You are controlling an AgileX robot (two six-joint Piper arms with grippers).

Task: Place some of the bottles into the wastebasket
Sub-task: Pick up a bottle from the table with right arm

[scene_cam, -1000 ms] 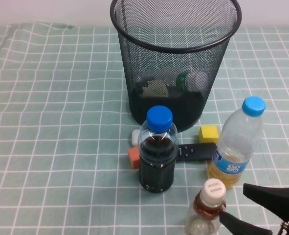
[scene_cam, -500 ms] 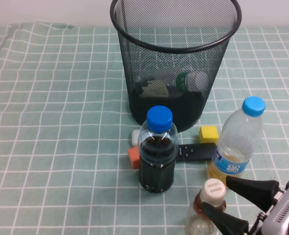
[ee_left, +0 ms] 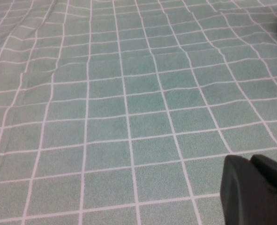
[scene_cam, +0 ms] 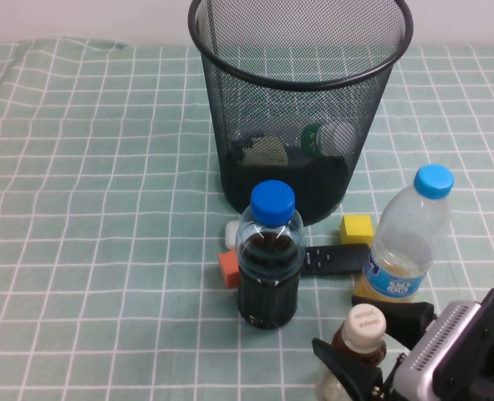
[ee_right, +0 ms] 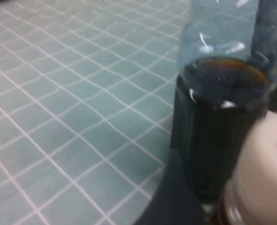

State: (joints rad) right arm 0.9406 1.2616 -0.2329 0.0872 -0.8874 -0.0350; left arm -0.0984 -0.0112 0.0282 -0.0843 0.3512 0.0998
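Dark-liquid bottle [scene_cam: 268, 259] beside orange block [scene_cam: 228, 269], remote [scene_cam: 330, 261], yellow block [scene_cam: 356, 228].

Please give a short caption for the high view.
Right gripper open around the cream-capped bottle, near the wastebasket.

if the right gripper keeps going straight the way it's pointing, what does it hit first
Probably the cream-capped bottle, already between the open fingers of the right gripper; beyond it stands the dark-liquid bottle. The left gripper is elsewhere.
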